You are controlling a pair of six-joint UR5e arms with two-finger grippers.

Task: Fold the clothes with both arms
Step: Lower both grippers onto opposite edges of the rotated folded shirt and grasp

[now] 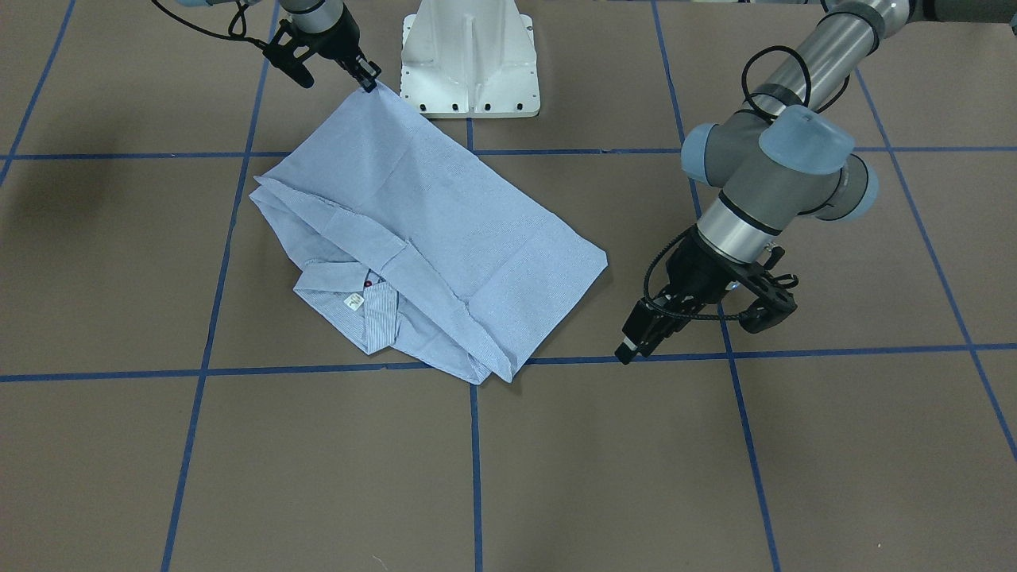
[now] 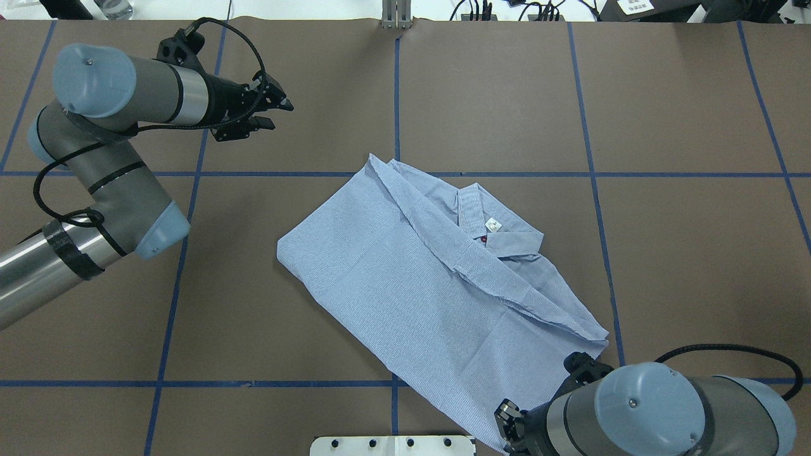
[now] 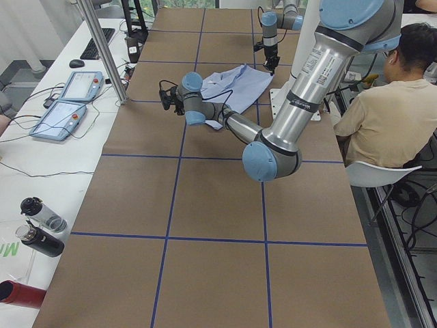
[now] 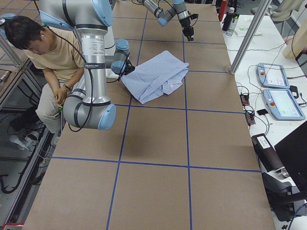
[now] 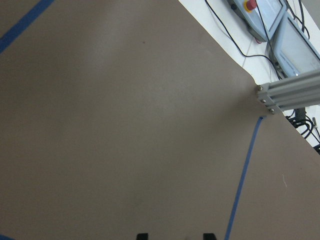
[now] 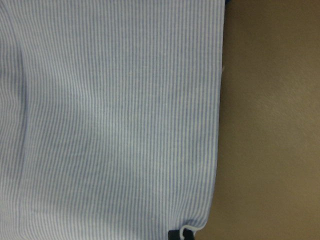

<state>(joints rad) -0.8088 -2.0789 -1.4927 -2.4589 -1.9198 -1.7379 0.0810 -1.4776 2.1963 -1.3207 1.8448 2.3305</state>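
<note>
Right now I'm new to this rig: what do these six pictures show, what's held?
It's a robot with a left arm and right arm on a white base, at a brown, blue-taped table. Six cameras: one facing the robot, one overhead behind it, one at each table end, one on each wrist. A partly folded blue striped shirt lies on the table. The right gripper is pinched on a shirt corner near the base. The left gripper is open, empty, clear of the shirt. A person sits by the table.

One shirt (image 1: 445,222), two arms (image 1: 783,171) (image 1: 318,16), one seated person (image 3: 382,102).
</note>
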